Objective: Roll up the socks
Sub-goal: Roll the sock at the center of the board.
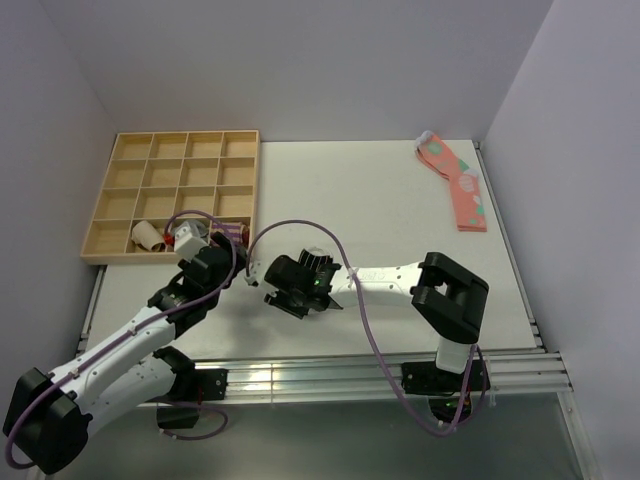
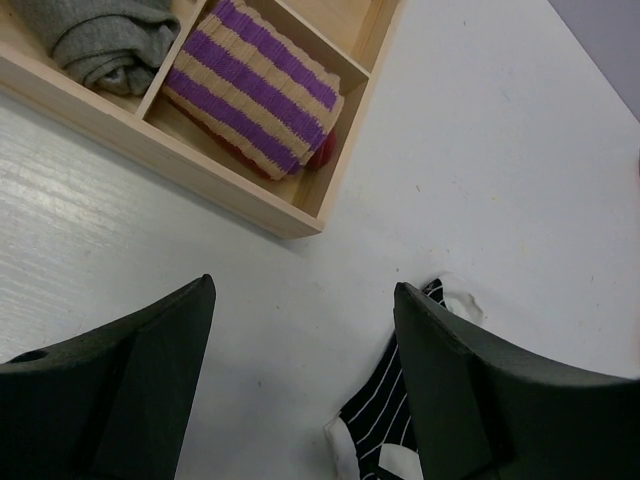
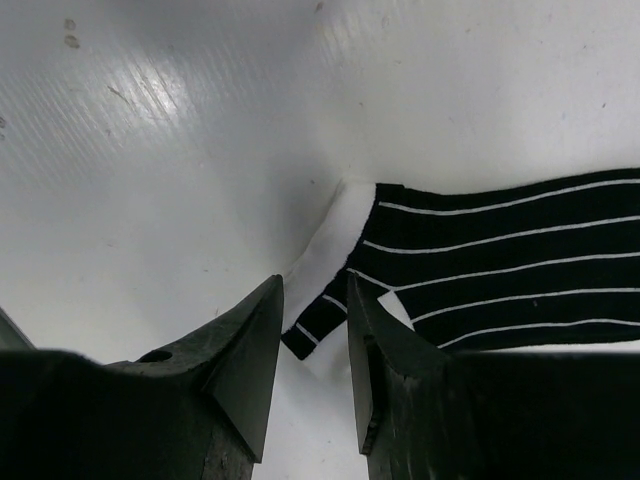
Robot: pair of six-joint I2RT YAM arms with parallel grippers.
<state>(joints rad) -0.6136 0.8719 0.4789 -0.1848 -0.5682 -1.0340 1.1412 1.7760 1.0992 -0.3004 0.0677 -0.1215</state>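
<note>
Right wrist view shows the socks [image 3: 480, 265] lying flat on the table [image 3: 150, 180], at its near middle. The right gripper [image 3: 314, 295] has its jaws a narrow gap apart with the socks' white-trimmed corner between them; I cannot tell whether they pinch it. The left gripper [image 2: 305, 370] gapes wide and empty just left of the socks. The cloth looks light, thin and limp, likely to slide on the smooth top and sag when lifted, so the trimmed end seems the best hold. From above, the right gripper hides nearly all of the socks, and in the right wrist view the frame edge cuts off their other end.
</note>
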